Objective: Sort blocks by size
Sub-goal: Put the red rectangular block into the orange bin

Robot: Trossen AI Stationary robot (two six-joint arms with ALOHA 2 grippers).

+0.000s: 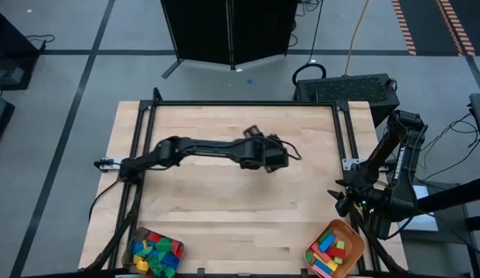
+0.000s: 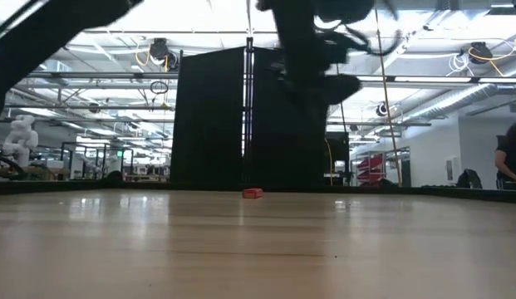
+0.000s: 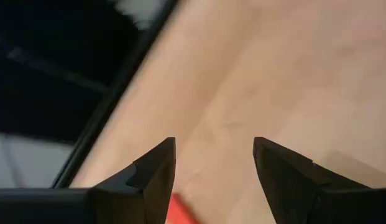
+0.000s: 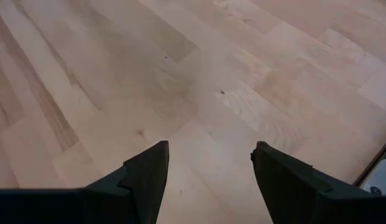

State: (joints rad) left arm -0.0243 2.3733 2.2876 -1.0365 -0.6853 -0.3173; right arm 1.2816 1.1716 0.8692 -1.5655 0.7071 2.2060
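Observation:
One red block (image 2: 253, 193) lies alone on the wooden table toward its far edge; a corner of it shows in the left wrist view (image 3: 179, 211), low between the fingers. My left gripper (image 1: 272, 158) hangs open and empty well above the table's middle (image 2: 324, 79) (image 3: 214, 155). My right gripper (image 1: 342, 199) (image 4: 210, 158) is open and empty above bare wood at the table's right edge. Several more blocks in red, blue, green and yellow lie in the grey container (image 1: 154, 251) and in the orange tray (image 1: 335, 249).
The grey container stands at the table's near left corner and the orange tray at its near right corner. A black frame (image 1: 240, 103) runs along the far edge and both sides of the table. A person (image 2: 511, 158) is in the room far behind.

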